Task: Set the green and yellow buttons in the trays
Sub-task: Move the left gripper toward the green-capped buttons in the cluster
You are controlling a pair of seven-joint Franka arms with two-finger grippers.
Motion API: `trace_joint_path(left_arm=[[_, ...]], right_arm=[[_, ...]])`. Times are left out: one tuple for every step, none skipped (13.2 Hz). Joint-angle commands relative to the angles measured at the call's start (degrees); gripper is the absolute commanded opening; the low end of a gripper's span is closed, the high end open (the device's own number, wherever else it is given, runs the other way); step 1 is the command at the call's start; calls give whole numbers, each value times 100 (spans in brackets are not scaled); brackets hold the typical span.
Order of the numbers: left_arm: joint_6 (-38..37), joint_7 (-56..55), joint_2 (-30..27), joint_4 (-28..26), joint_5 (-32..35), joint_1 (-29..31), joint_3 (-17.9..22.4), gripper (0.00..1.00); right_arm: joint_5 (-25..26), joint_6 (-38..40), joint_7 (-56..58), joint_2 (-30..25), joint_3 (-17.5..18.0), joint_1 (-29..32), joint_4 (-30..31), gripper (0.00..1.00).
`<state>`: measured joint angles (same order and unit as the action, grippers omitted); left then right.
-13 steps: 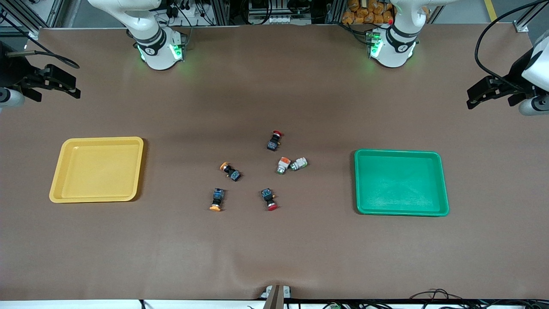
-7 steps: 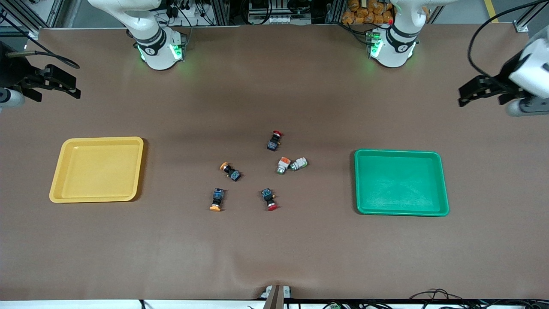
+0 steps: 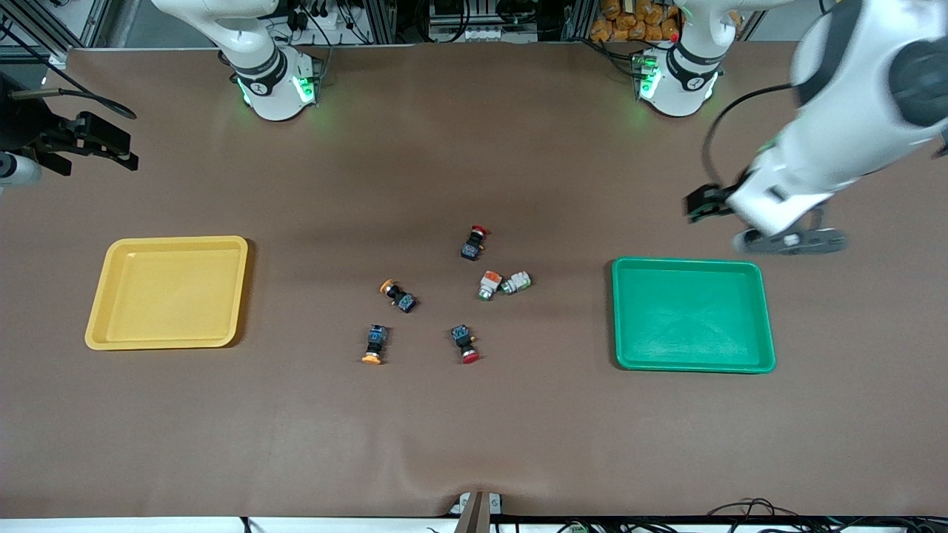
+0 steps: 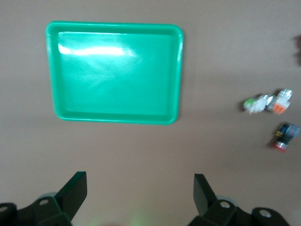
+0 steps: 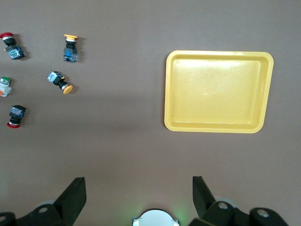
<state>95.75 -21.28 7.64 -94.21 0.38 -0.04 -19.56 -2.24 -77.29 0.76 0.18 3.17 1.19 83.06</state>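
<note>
A green button and an orange one lie touching at mid-table, white-silver bodied; the left wrist view shows them too [image 4: 255,104] [image 4: 279,101]. Two yellow buttons [image 3: 398,295] [image 3: 374,345], black with orange-yellow caps, lie toward the yellow tray [image 3: 169,292]; they appear in the right wrist view [image 5: 60,81] [image 5: 70,47]. The green tray [image 3: 692,314] holds nothing, like the yellow one. My left gripper [image 3: 702,203] [image 4: 140,188] hangs open over the table beside the green tray's edge facing the bases. My right gripper [image 3: 122,148] [image 5: 139,188] waits open, high at the right arm's end.
Two red-capped black buttons [image 3: 474,242] [image 3: 465,343] lie among the others at mid-table. The arm bases [image 3: 274,89] [image 3: 674,81] stand along the table's edge farthest from the front camera. Brown mat lies between the buttons and each tray.
The left arm has swung in from its end of the table toward the green tray, gripper still open. The right arm, the buttons and both trays have not moved.
</note>
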Motion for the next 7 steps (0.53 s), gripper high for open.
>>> trace_joint_path(left_arm=[[618, -1364, 464, -54, 76, -389, -319, 100], [864, -1796, 702, -54, 189, -679, -311, 100], [1075, -2288, 921, -45, 390, -925, -311, 100], [1286, -2876, 1150, -37, 558, -1128, -320, 100], [1489, -3334, 1361, -28, 629, -1278, -320, 100], [1691, -3643, 1598, -19, 612, -1349, -320, 100], [1910, -3864, 1835, -19, 638, -1454, -329, 100]], right_arm=[[-75, -6, -58, -106, 35, 74, 70, 100], [-84, -6, -58, -106, 35, 83, 70, 100], [-93, -6, -58, -106, 35, 92, 70, 100], [-110, -6, -58, -106, 35, 101, 70, 100], [-110, -6, -58, -97, 35, 109, 62, 100], [-119, -6, -32, -71, 35, 110, 53, 100], [-119, 3, -40, -70, 35, 118, 61, 100]])
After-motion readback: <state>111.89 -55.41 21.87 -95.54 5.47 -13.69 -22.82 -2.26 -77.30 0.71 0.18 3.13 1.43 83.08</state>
